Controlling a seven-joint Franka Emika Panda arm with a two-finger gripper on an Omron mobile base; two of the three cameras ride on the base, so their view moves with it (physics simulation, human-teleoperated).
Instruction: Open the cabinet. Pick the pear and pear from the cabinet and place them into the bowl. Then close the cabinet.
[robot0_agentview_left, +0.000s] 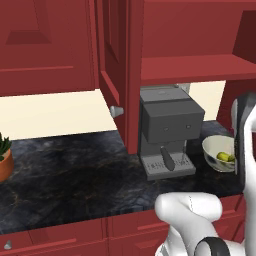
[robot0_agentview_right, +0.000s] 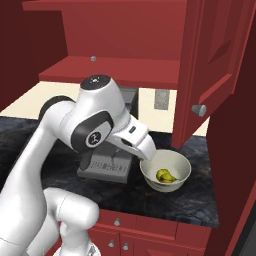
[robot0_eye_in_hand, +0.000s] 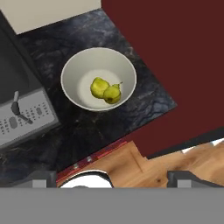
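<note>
Left base view: the cabinet (robot0_agentview_left: 150, 60) stands open, its left door (robot0_agentview_left: 111, 55) swung out with its knob (robot0_agentview_left: 116, 111) near the coffee machine (robot0_agentview_left: 167, 130); the bowl (robot0_agentview_left: 220, 152) sits on the dark desk (robot0_agentview_left: 65, 175) just right of the machine. Right base view: the bowl holds yellow-green fruit (the right door (robot0_agentview_right: 212, 55) hangs open above). Hand view: both pears (robot0_eye_in_hand: 106, 91) lie touching inside the bowl, and the fingers (robot0_eye_in_hand: 111, 179) are spread wide, empty.

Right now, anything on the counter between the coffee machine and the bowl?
No. In the hand view, only bare dark counter separates the coffee machine from the bowl, which holds both pears.
</note>
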